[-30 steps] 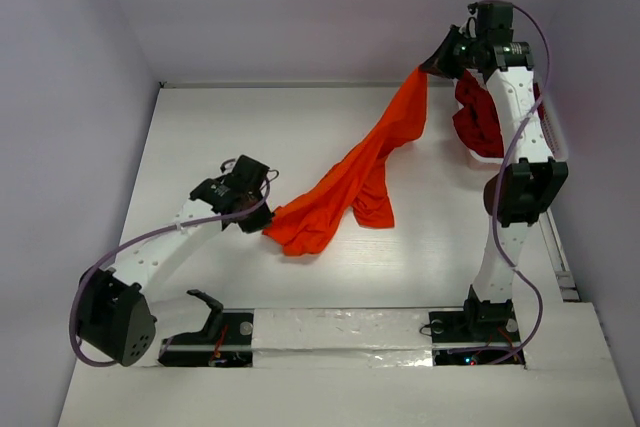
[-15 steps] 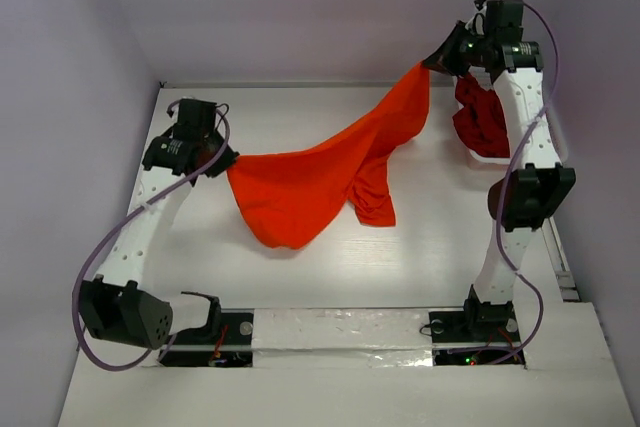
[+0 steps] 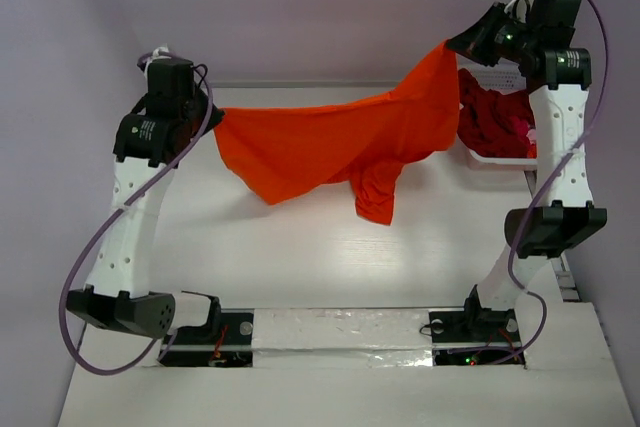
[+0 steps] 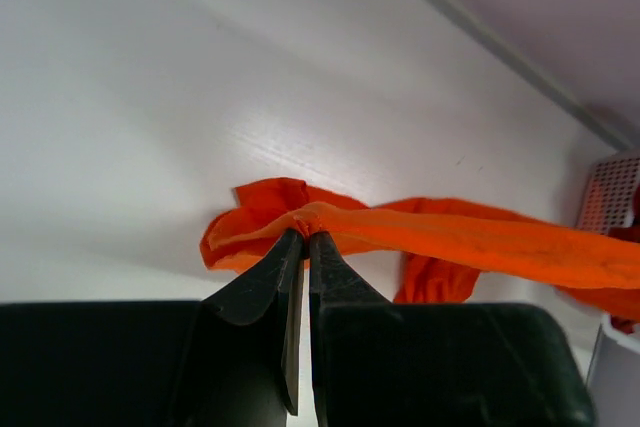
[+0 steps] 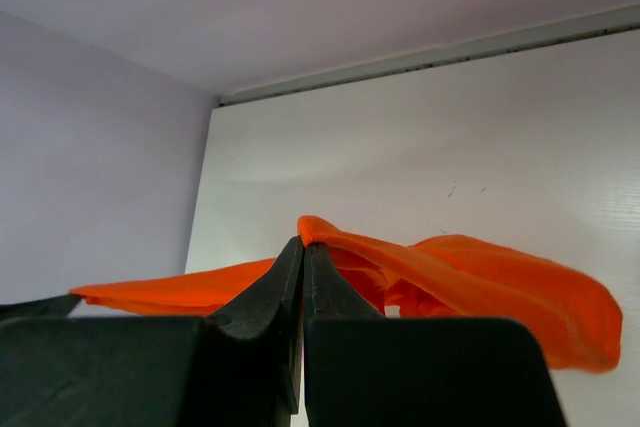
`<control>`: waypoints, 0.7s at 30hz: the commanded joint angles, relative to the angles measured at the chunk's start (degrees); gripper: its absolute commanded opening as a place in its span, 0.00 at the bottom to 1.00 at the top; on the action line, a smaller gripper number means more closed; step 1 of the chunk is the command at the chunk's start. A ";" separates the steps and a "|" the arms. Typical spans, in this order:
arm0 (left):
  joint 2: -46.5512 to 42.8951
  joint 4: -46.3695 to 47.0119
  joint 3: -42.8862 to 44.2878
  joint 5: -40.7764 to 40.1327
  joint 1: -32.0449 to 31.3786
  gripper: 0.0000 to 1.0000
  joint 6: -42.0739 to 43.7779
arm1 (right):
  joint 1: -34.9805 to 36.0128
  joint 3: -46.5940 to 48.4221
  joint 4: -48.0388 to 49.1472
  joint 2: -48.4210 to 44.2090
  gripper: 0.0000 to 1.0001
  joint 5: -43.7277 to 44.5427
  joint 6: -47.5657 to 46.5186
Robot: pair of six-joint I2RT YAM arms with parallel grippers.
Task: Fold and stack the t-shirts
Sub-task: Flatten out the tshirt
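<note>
The bright orange t-shirt (image 3: 330, 147) hangs in the air, stretched between both grippers above the table. My left gripper (image 3: 212, 119) is shut on its left corner; the wrist view shows the cloth (image 4: 470, 242) pinched at the fingertips (image 4: 290, 247). My right gripper (image 3: 450, 45) is shut on its right corner, high at the back right; its wrist view shows the cloth (image 5: 450, 267) pinched at its tips. A sleeve hangs down in the middle (image 3: 375, 197). Dark red and pink t-shirts (image 3: 492, 122) lie bunched in the white basket (image 3: 497, 159) at the right.
The white table (image 3: 300, 257) lies below the hanging shirt. Grey walls close in on the left, back and right. The arm bases stand at the near edge.
Both grippers have risen and the left one moved back and left, lifting the orange t-shirt off the table and stretching it wide between them.
</note>
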 commanded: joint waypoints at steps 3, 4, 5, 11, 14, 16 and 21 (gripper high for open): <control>0.71 0.77 11.66 -3.85 0.35 0.00 2.06 | 0.11 -1.41 3.80 -3.46 0.00 -2.32 0.44; 0.28 1.12 12.29 -3.85 0.35 0.00 2.24 | 0.11 -1.76 3.89 -4.08 0.00 -2.58 0.35; -0.25 2.51 12.74 -3.77 0.35 0.00 2.50 | 0.11 -2.38 4.07 -5.56 0.00 -2.59 0.18; -7.98 10.16 8.09 -1.57 0.35 0.00 3.82 | 0.11 -9.93 7.22 -13.21 0.00 -2.06 0.44; -11.40 11.83 4.67 -0.25 0.35 0.00 4.43 | 0.63 -15.37 9.94 -18.31 0.00 -1.10 1.40; -16.22 14.20 0.27 0.36 0.35 0.00 4.70 | 0.63 -19.59 12.58 -23.04 0.00 -1.96 2.46; -23.97 16.77 -3.69 1.50 0.35 0.00 5.93 | 1.25 -29.71 16.90 -32.72 0.00 -3.56 3.34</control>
